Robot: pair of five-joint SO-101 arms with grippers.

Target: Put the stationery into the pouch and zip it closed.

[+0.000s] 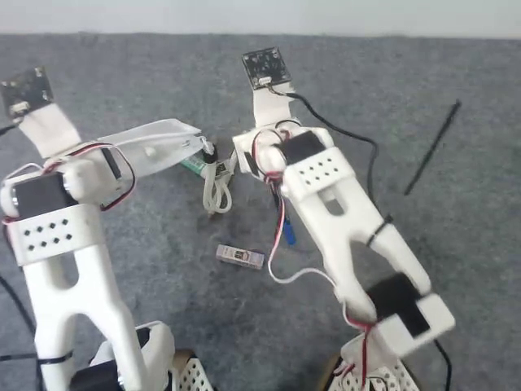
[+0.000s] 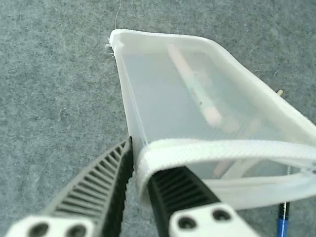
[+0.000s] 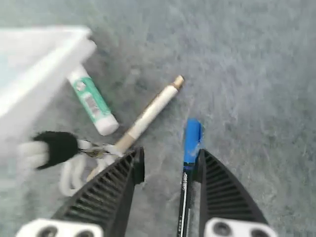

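On the grey table [image 1: 464, 244] my left pincer [image 2: 139, 163] clamps the pouch [image 2: 197, 94] rim; my right pincer [image 3: 170, 155], spread, straddles the blue pen [image 3: 192, 136].

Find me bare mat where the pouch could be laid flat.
Roomiest: the far strip of mat beyond the pouch. Also bare: the stretch between the right arm and the black rod. Crowded: the middle between the arms, where the tube, cord, pen and small box lie close together.
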